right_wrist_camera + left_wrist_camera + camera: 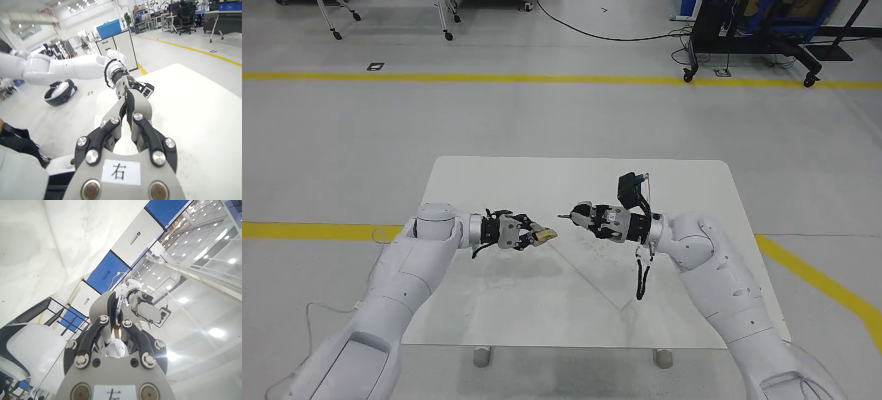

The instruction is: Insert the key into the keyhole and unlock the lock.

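Grey floor with yellow lines (542, 78), white table (682, 300) in the middle, black wheeled cart (752, 40) far back at the right.

The left arm comes in from the left side, held above the table. The left gripper (532, 237) is level and aimed toward the table's centre, its fingers pinching the lock (543, 236), a small brass padlock. In the left wrist view the left gripper (116, 306) has both fingers (103, 302) clamped on the lock's sides. The brass body (117, 330) sits low between them and the silver shackle (119, 308) sticks up between the pads. The lock is off the table, in the air over its middle.

Just right of the lock is the key (565, 215), thin and metal, with its tip pointing at the lock. The tip is near the lock but apart from it and sits a bit farther back on the table side, so it is not lined up.

The right gripper (577, 213) holds the key's back end, fingers squeezed on it. In the right wrist view the right gripper (126, 94) has its fingers (140, 106) pressed nearly flat together, and I cannot make out the key there. A black camera block (632, 190) sits on the right wrist. The right arm runs off toward the table's right front edge.
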Controlling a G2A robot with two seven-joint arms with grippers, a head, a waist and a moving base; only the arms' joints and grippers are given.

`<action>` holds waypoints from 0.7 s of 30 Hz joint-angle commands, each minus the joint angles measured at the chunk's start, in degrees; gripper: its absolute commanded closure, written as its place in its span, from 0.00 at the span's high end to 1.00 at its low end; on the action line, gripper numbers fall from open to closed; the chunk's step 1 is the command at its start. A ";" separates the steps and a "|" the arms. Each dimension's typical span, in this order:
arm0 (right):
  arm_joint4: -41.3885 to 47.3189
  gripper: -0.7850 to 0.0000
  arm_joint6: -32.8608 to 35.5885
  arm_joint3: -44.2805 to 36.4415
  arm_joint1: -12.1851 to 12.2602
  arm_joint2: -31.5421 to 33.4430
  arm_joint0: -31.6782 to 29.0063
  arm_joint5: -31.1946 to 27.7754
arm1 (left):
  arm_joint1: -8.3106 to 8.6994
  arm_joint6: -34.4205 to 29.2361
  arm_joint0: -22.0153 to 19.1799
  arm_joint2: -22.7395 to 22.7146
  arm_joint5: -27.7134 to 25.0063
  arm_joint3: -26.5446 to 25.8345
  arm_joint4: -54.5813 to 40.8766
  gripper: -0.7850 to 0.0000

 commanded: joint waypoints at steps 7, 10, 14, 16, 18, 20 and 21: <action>-35.57 0.00 -8.55 -20.99 5.07 -3.96 -2.27 0.13 | -0.43 -1.26 -0.54 2.47 1.45 0.86 0.02 0.00; -47.77 0.00 -12.32 -23.55 7.36 -6.09 -2.35 0.13 | -0.69 -1.14 -0.70 4.08 1.57 1.36 -1.11 0.00; -60.43 0.00 -18.18 -24.14 9.87 -9.21 -1.26 0.13 | -0.93 -0.95 -1.06 7.79 1.78 2.21 -3.00 0.00; -63.53 0.00 -21.71 -23.59 10.75 -10.42 -0.46 0.13 | -0.95 -0.61 -1.83 9.87 2.11 2.92 -4.07 0.00; -65.69 0.00 -24.86 -23.11 11.49 -11.52 0.57 0.13 | -0.90 -0.65 -2.71 11.61 2.07 3.66 -4.94 0.00; -66.39 0.00 -27.48 -22.42 12.10 -12.36 1.58 0.13 | -0.86 -0.81 -3.36 13.19 1.91 4.23 -5.95 0.00; -66.50 0.00 -28.39 -21.96 12.37 -12.74 2.09 0.13 | -0.84 -0.93 -3.67 13.90 1.79 4.50 -6.49 0.00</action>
